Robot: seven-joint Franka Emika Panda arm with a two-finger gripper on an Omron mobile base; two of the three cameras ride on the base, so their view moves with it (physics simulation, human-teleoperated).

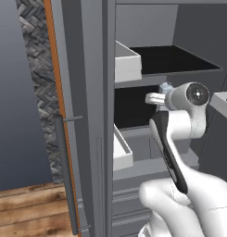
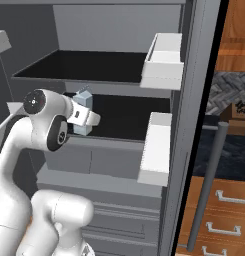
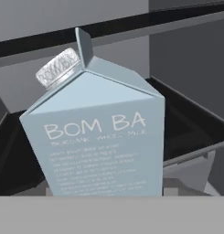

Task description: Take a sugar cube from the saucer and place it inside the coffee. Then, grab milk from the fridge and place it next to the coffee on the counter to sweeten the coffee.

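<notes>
The fridge (image 1: 94,115) (image 2: 194,100) stands open with my arm reaching onto its middle shelf. The milk (image 2: 84,104) (image 3: 99,137), a pale blue-grey carton with a gabled top and a silver cap, stands at the front of that dark shelf. Its top peeks out beside my hand in the left base view (image 1: 166,87). My gripper (image 2: 85,120) (image 1: 157,98) is around the carton, one white finger lying flat against its side, and the carton looms very close in the hand view. The saucer, sugar cube and coffee are out of view.
White door bins (image 1: 126,62) (image 2: 164,62) hang on the fridge's edge, with a lower one (image 2: 156,150) just right of the carton. The long grey bar handle (image 2: 209,185) stands in front of the wooden drawers (image 2: 229,200). A strip of black counter (image 2: 233,142) lies beyond.
</notes>
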